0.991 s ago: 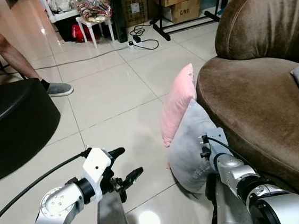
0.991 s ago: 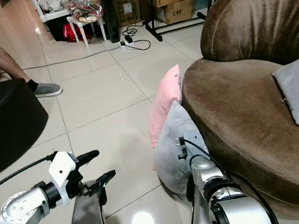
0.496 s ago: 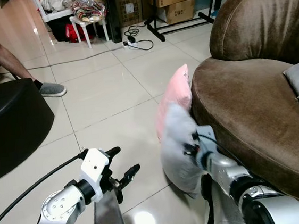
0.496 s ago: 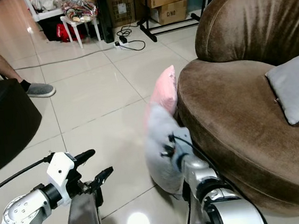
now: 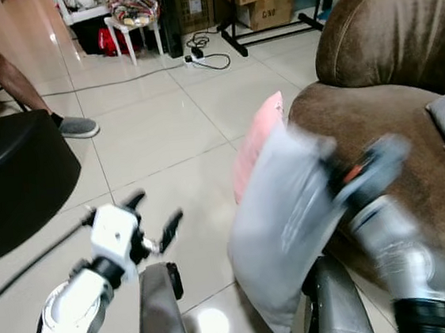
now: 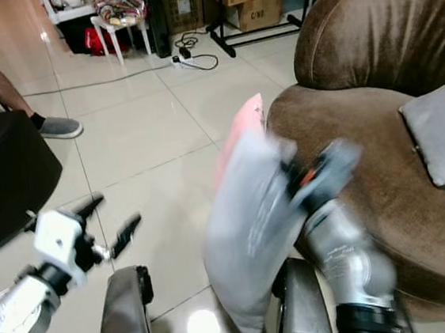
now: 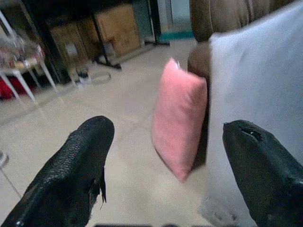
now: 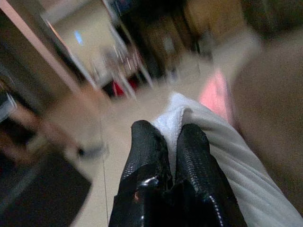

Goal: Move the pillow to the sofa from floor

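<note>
Right wrist view shows the right tool (image 8: 171,146) pinching the grey pillow (image 5: 280,224) off the floor beside the sofa (image 5: 377,118), not yet on its seat, while the left tool (image 5: 152,217) hovers open nearby.

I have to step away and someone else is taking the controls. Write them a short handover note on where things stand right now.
Right gripper: shut on a pinch of the grey pillow, which hangs lifted beside the front of the brown sofa; the arm is blurred in the eye views.
Left gripper: open, holding nothing, raised over the floor to the left of the grey pillow.
Pink pillow: on the floor, leaning against the sofa's front.
A second grey cushion already lies on the seat.
Done: grey pillow grasped and lifted.
Left: carry it over the seat edge, set it on the sofa, release.
</note>
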`<state>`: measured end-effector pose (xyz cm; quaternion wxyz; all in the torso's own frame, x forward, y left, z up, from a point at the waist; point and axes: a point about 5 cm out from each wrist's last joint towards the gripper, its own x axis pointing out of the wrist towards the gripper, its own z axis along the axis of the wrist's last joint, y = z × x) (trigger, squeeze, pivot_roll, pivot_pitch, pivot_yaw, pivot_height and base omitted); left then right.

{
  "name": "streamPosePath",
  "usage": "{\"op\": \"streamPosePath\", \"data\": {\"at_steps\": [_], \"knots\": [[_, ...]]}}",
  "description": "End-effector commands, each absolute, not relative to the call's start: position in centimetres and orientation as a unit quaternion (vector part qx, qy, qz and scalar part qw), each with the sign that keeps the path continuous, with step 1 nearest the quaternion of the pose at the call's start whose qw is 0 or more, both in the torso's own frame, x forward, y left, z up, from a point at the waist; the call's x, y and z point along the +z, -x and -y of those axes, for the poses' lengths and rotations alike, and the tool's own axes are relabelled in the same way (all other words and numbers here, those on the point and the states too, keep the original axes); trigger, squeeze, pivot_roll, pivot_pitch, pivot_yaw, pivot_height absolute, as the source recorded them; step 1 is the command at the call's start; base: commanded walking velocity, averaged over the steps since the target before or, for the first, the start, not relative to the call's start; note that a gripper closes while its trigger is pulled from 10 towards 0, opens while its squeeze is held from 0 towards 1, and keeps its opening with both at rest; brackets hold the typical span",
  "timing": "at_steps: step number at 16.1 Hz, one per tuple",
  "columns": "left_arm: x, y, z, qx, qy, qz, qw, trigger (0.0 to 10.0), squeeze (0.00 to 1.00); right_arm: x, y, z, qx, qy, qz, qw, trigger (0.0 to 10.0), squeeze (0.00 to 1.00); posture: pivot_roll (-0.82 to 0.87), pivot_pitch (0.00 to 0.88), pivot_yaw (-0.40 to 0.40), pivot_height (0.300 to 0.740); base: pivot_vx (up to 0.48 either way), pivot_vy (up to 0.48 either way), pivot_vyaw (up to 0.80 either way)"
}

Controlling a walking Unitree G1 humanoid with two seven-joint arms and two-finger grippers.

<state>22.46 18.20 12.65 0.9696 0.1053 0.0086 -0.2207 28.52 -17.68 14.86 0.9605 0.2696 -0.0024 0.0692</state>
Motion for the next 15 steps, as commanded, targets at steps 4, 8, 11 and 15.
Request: {"op": "streamPosePath", "data": {"at_steps": [4,8,11,15], "knots": [[14.9,-24.6,-17.6,-0.161,-0.108,0.036,0.980,10.0,0.00,22.6,-27.6,18.5,0.046,-0.233,0.137,0.962,10.0,0.00,0.05,0.000,-0.038,0.491,0.000,0.000,0.00],[16.5,-25.8,-17.4,-0.147,-0.119,0.064,0.980,10.0,0.00,28.1,-28.8,19.6,0.006,-0.230,0.208,0.951,10.0,0.00,0.06,0.000,-0.034,0.531,0.000,0.000,0.00],[16.7,-26.0,-17.7,-0.136,-0.123,0.065,0.981,10.0,0.00,31.3,-29.2,20.2,-0.008,-0.211,0.257,0.943,10.0,0.00,0.06,0.000,-0.031,0.551,0.000,0.000,0.00],[16.9,-26.3,-18.1,-0.128,-0.129,0.067,0.981,10.0,0.00,34.1,-29.9,21.2,-0.030,-0.218,0.291,0.931,10.0,0.00,0.07,0.000,-0.035,0.596,0.000,0.000,0.00]]}}
